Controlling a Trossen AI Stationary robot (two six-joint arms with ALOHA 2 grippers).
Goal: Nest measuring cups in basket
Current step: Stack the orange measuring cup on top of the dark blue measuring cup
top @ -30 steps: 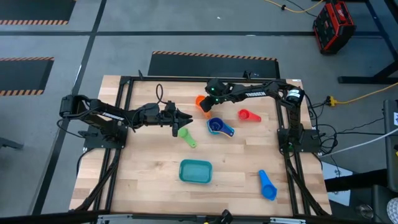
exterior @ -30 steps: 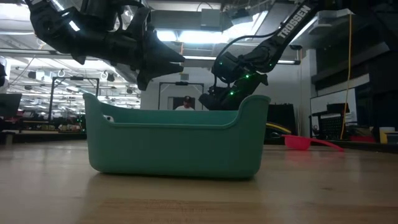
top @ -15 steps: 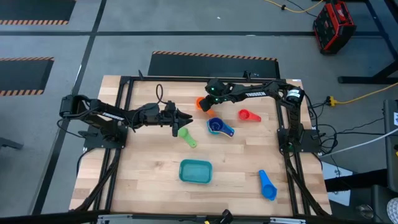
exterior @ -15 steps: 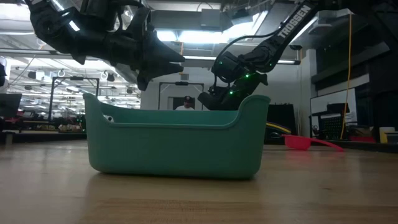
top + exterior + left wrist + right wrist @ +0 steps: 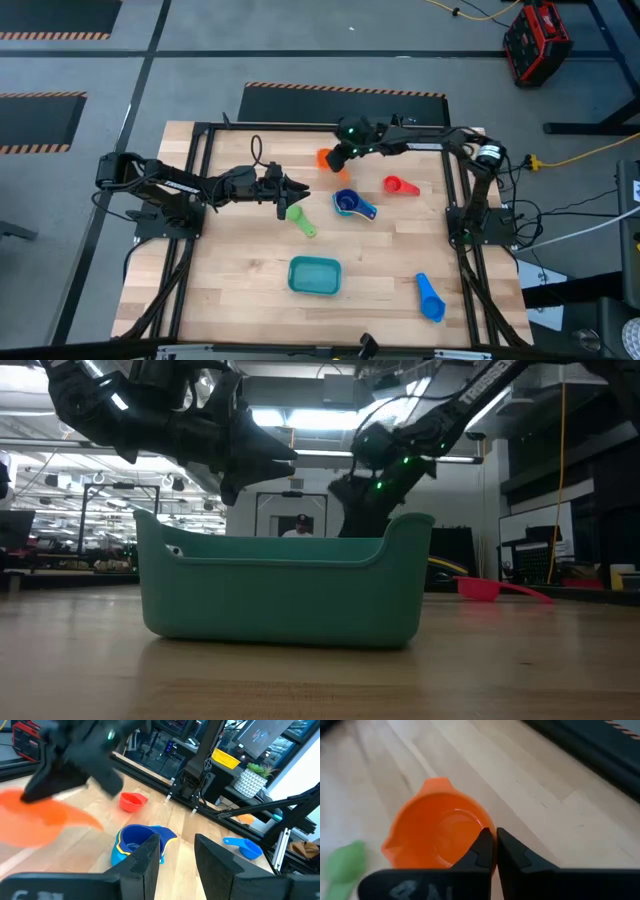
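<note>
Now my right gripper [image 5: 337, 157], pinching the orange cup [image 5: 326, 158] at upper centre of the high view, has the basket [image 5: 314, 275] well below, toward the frame's bottom.

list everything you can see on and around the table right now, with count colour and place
orange cup: 1, orange, far side of the table, gripped at its rim by the right gripper
red cup: 1, red, far right part of the table
nested blue cups: a stack, dark blue innermost with lighter blue and yellow showing, table centre; count inside unclear
green cup: 1, green, just left of the stack
blue cup: 1, blue, near right corner
basket: 1, teal, near centre, empty
table: 1, light wood
red case: 1, red and black, on the floor beyond the table
left gripper: open, hovering beside the green cup
right gripper: shut on the orange cup
</note>
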